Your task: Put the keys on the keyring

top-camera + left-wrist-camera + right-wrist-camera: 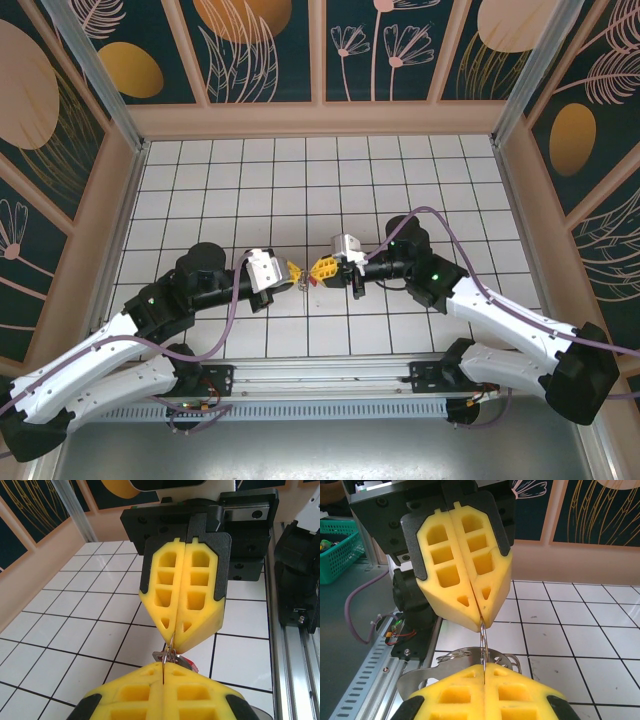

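My two grippers meet tip to tip above the tiles at the middle of the table, the left gripper [293, 272] facing the right gripper [322, 270]. Both are shut on the keyring [171, 647], a thin silvery wire ring stretched upright between them. In the left wrist view my left gripper [163, 666] pinches the ring's near side and the right gripper [175, 634] its far side. A key [189, 663] with a red head hangs under the ring, mostly hidden. In the right wrist view the right gripper [484, 666] holds the keyring [483, 637], and a flat silver metal piece [422, 677] with small rings hangs below.
A slotted metal rail [300, 378] runs along the near edge of the white tiled floor [300, 180], between the arm bases. Patterned walls [320, 50] close in the back and sides. A green basket [337, 550] stands off the table in the right wrist view.
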